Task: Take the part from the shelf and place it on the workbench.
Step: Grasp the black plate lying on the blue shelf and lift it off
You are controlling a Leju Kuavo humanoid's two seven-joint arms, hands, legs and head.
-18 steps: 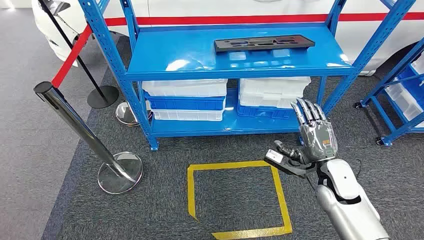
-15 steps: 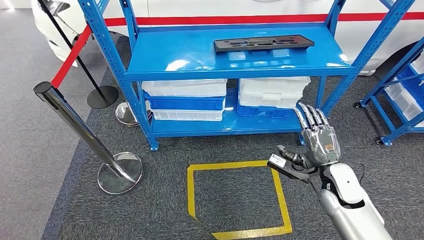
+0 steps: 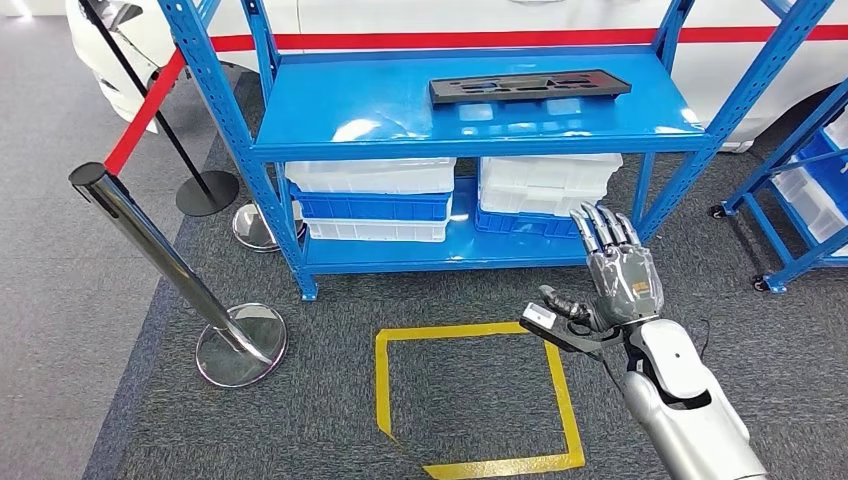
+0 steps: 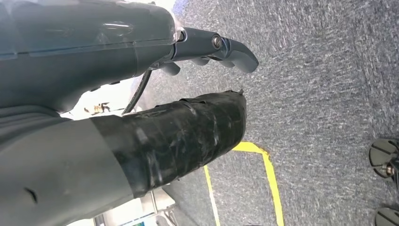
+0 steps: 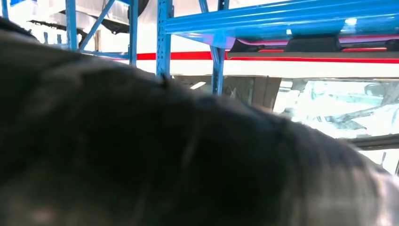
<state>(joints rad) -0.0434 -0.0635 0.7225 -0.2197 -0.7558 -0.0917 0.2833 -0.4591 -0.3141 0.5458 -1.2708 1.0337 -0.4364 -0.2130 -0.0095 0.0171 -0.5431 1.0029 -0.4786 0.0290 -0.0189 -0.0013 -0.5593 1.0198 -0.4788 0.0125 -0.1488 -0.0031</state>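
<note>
While your right hand (image 3: 622,283) hangs in front of the lower level of the blue shelf (image 3: 470,115), its fingers are straight, spread a little and holding nothing. Compared with half a second ago it has drifted slightly to the left and risen a touch, so the fingertips now overlap the white bins (image 3: 548,183) on the lower level. The part (image 3: 529,86), a long flat black piece, lies untouched on the top level, toward the back right, well above and beyond the hand. Judging from this, the reach is only beginning: the arm has to climb much higher before a grasp is possible. Your left hand (image 4: 207,47) points down at the grey carpet near a strip of yellow tape (image 4: 270,172); its fingers look open and nearly straight with nothing in them, but whether they are together or apart cannot be told.
</note>
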